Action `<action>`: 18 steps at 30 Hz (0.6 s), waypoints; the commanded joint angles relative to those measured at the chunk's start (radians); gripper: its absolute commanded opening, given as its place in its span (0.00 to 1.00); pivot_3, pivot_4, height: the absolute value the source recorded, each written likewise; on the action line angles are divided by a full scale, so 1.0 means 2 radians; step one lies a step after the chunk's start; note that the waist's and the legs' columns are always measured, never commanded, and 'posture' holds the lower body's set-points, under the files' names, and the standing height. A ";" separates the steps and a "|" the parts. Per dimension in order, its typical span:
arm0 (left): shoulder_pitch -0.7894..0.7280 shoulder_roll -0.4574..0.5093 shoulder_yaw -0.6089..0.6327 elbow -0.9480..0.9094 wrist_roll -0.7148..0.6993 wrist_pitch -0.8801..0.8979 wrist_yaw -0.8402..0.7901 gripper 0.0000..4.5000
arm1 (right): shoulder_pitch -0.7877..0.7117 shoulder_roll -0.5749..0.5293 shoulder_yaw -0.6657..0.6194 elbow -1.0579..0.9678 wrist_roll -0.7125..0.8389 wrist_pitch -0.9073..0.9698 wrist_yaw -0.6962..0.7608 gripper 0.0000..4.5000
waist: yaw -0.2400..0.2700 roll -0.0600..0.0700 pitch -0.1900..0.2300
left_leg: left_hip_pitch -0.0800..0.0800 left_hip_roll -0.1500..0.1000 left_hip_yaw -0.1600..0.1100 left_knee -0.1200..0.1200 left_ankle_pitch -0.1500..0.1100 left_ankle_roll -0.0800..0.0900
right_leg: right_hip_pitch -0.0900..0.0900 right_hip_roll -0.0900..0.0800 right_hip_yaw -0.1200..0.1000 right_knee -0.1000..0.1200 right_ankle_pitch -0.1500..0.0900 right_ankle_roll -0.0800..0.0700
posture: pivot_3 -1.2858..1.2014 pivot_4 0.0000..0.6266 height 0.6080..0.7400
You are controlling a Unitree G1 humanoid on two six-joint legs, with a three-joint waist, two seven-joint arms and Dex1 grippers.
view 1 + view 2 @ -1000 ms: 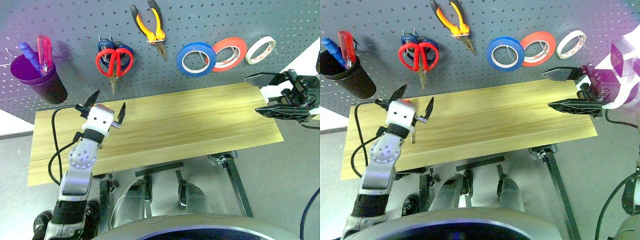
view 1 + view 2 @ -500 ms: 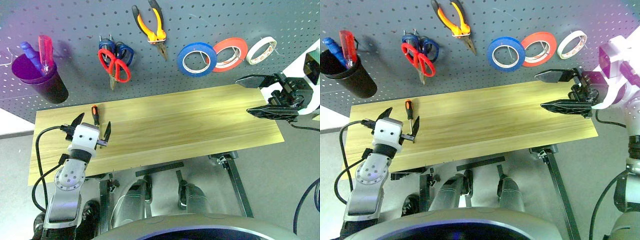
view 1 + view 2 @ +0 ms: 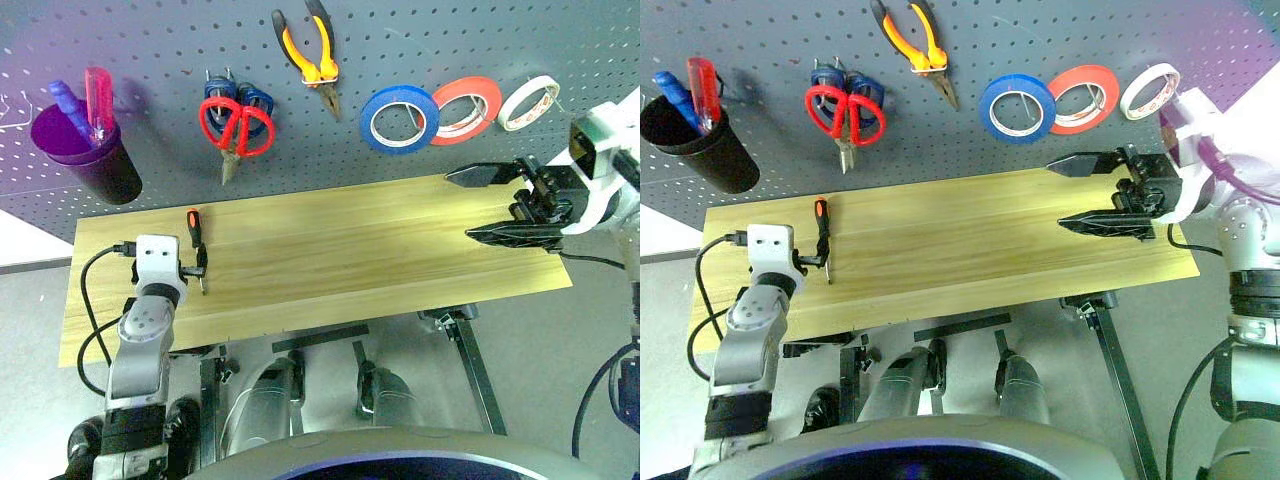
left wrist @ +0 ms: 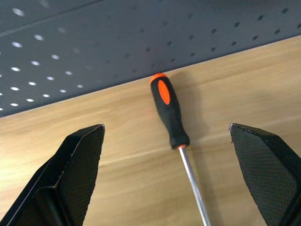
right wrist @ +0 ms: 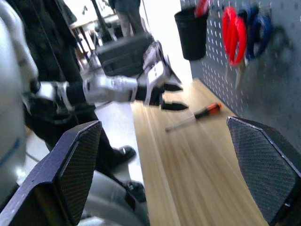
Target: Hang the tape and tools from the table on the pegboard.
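Screwdriver [image 4: 170,112] on table beyond left gripper [image 4: 178,174] jaws, wide, untouched | right gripper [image 3: 492,205] jaws wide, empty

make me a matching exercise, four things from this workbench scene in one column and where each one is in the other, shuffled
Things:
1. screwdriver
2. blue tape roll
3. pliers
4. black cup

Places:
A. hanging at the top of the pegboard, right of the scissors
B. lying on the table by the left gripper
C. mounted at the pegboard's far left, holding pens
D. hanging on the pegboard beside the red-orange roll

Pairs: 1-B, 2-D, 3-A, 4-C
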 commanded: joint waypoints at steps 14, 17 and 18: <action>-0.134 0.007 -0.018 0.216 0.007 -0.057 0.041 0.99 | 0.044 0.008 -0.009 -0.039 -0.048 -0.014 -0.025 1.00 | 0.000 0.000 0.000 | 0.000 0.000 0.001 0.000 0.000 0.000 | 0.000 0.000 0.000 0.000 0.000 0.000 | 0.47 0.63 1.00; -0.160 0.007 -0.022 0.252 0.010 -0.074 0.050 0.99 | 0.045 0.002 -0.012 -0.039 -0.049 -0.012 -0.024 1.00 | -0.001 0.000 0.000 | 0.000 0.000 0.001 0.000 0.000 0.000 | 0.000 -0.001 0.000 0.000 0.000 0.000 | 0.46 0.63 1.00; -0.168 0.007 -0.022 0.265 0.010 -0.076 0.054 0.99 | 0.047 0.001 -0.013 -0.040 -0.049 -0.011 -0.024 1.00 | -0.002 0.000 0.000 | 0.000 0.000 0.001 0.000 0.000 0.000 | 0.000 -0.001 0.000 0.000 0.000 0.000 | 0.46 0.63 1.00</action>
